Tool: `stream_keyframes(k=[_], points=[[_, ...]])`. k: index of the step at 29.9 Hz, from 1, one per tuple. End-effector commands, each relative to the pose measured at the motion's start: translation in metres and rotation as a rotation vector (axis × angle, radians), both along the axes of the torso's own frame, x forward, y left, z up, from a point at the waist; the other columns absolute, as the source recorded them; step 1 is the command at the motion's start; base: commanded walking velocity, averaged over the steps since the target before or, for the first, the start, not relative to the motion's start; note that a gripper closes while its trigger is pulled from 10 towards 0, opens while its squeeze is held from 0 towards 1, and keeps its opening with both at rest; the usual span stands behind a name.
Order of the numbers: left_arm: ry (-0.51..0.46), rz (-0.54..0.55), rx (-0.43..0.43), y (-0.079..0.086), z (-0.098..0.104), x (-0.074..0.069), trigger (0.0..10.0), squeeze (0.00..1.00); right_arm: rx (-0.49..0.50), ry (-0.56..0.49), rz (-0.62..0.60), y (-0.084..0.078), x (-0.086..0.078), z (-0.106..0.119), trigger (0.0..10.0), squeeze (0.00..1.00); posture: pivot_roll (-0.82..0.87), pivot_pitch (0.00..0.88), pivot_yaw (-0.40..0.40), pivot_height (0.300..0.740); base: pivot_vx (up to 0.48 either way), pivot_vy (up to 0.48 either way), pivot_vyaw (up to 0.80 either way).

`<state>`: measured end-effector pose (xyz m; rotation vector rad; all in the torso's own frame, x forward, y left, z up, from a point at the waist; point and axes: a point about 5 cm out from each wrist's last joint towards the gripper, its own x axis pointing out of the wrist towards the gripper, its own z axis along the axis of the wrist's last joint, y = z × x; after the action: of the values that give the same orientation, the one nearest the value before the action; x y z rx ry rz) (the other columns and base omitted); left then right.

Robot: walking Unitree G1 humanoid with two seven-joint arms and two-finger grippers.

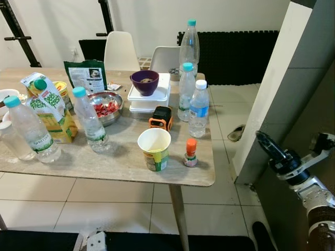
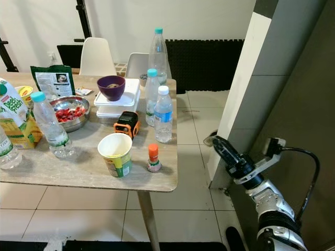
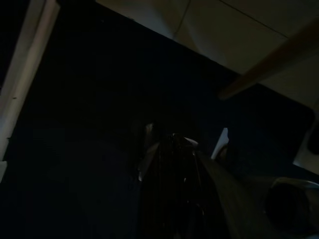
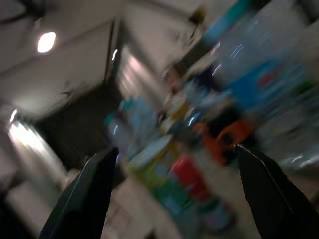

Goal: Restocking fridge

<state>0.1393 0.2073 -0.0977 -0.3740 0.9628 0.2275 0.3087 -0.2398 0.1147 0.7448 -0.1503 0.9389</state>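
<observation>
Restocking appears barely begun, judged from the layout: every item visible sits on the counter [image 1: 120, 162] and nothing is in hand. The stock includes three water bottles clustered at the far right [image 1: 189, 89], further bottles at the left [image 1: 89, 121], a juice carton [image 1: 49, 107], a steel bowl of red food [image 1: 104, 107], a purple bowl [image 1: 145, 82] on stacked white containers [image 1: 149, 99], a paper cup [image 1: 155, 149], a small orange-capped bottle [image 1: 190, 152] and an orange-and-black device [image 1: 161, 118]. The right pincer [image 2: 222, 146] is raised off the counter's right edge, well apart from all items, beside the tall grey panel [image 2: 293, 94] that is probably the fridge; its wrist view, though blurred, shows the two fingers [image 4: 84, 191] spread wide with nothing between them. The left pincer [image 3: 172, 164] hangs in shadow below the counter; whether it is spread or pressed together cannot be told. All transfers remain outstanding. The cup and orange-capped bottle stand near the front edge, which risks a knock-off. Open floor lies between the counter and the grey panel, giving fair room to swing; a dark object [image 1: 236, 133] lies on the tiles there.
</observation>
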Motion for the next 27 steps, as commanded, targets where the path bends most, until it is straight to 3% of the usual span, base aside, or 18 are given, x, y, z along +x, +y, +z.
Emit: stream_keyframes(k=[1, 4, 11, 14, 15, 16, 19, 27], points=[[0.007, 0.018, 0.022, 0.009, 0.0, -0.004, 10.0, 0.0, -0.075, -0.011, 0.096, 0.016, -0.001, -0.001, 10.0, 0.0, 0.02, 0.0, -0.005, 0.74, 0.0, 0.0, 0.0], [0.005, 0.015, 0.027, 0.01, 0.001, -0.004, 10.0, 0.0, -0.1, -0.06, 0.147, 0.029, 0.003, 0.008, 10.0, 0.0, 0.02, 0.0, -0.005, 0.74, 0.0, 0.0, 0.0], [0.007, 0.003, 0.03, 0.009, 0.001, -0.004, 10.0, 0.0, -0.137, -0.117, 0.178, 0.041, 0.007, 0.019, 10.0, 0.0, 0.02, 0.0, -0.002, 0.74, 0.0, 0.0, 0.0], [0.009, -0.025, 0.027, 0.006, 0.0, -0.003, 10.0, 0.0, -0.313, -0.184, 0.204, 0.068, 0.013, 0.027, 10.0, 0.0, 0.02, 0.0, 0.0, 0.74, 0.0, 0.0, 0.0], [0.009, -0.025, 0.027, 0.006, 0.0, -0.003, 10.0, 0.0, -0.313, -0.184, 0.204, 0.068, 0.013, 0.027, 10.0, 0.0, 0.02, 0.0, 0.0, 0.74, 0.0, 0.0, 0.0], [0.009, -0.031, 0.025, 0.005, 0.0, -0.003, 10.0, 0.0, -0.408, -0.206, 0.213, 0.078, 0.015, 0.026, 10.0, 0.0, 0.02, 0.0, 0.0, 0.74, 0.0, 0.0, 0.0], [0.011, -0.031, 0.023, 0.003, -0.001, -0.004, 10.0, 0.0, -0.461, -0.226, 0.175, 0.085, 0.02, 0.029, 10.0, 0.0, 0.02, 0.0, 0.0, 0.74, 0.0, 0.0, 0.0], [0.013, -0.035, 0.02, 0.002, -0.001, -0.004, 10.0, 0.0, -0.441, -0.244, 0.081, 0.091, 0.031, 0.042, 10.0, 0.0, 0.02, 0.0, -0.001, 0.74, 0.0, 0.0, 0.0]])
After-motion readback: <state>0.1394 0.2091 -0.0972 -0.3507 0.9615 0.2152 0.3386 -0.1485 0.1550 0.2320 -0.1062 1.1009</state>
